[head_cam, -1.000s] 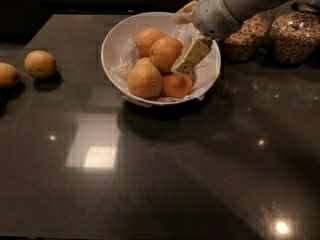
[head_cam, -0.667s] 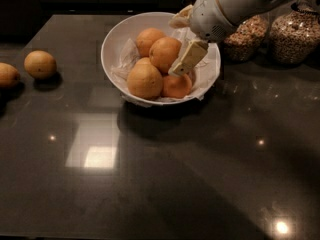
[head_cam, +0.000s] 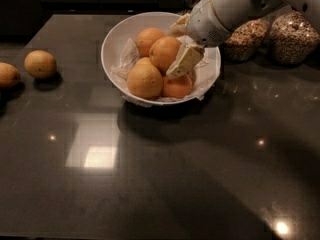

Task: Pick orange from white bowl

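The white bowl (head_cam: 116, 40) stands at the back middle of the dark table, lined with crinkled paper and holding several oranges. The small deep-orange orange (head_cam: 176, 87) lies at the bowl's front right, under my near finger. My gripper (head_cam: 182, 45) reaches in from the upper right. Its near finger (head_cam: 185, 61) points down over that orange and rests against a larger, paler orange (head_cam: 163, 52). The far finger (head_cam: 178, 27) shows behind, apart from the near one. Nothing is lifted.
Two yellowish fruits (head_cam: 40, 64) (head_cam: 7, 75) lie at the table's left edge. Two jars of grains (head_cam: 292, 36) (head_cam: 245, 34) stand at the back right, behind my arm. The table's front half reflects ceiling lights.
My gripper has moved slightly left and deeper into the bowl, its near finger now lower between the oranges. The oranges have not visibly moved.
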`<state>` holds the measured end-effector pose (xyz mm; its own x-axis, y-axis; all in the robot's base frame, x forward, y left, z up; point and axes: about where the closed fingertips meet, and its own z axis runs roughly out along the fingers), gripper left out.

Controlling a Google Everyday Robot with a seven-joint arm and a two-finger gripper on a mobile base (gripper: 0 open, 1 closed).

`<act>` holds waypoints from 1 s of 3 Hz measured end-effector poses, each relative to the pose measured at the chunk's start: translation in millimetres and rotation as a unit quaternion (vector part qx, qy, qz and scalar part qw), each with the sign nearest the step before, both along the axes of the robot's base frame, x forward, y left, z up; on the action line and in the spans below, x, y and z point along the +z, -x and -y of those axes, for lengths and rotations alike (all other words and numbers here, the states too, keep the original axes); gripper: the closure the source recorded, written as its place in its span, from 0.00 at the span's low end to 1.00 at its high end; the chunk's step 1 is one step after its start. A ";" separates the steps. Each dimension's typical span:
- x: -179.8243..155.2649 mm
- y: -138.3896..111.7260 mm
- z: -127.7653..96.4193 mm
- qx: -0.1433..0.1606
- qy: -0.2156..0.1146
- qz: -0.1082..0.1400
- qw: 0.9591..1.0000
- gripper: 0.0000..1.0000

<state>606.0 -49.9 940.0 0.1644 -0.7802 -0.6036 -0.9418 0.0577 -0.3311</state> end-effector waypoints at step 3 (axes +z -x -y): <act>-15.7 -11.9 0.1 0.000 0.005 -0.021 1.000 0.75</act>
<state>617.9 -50.0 924.3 0.1399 -0.7859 -0.6023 -0.9549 0.0539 -0.2921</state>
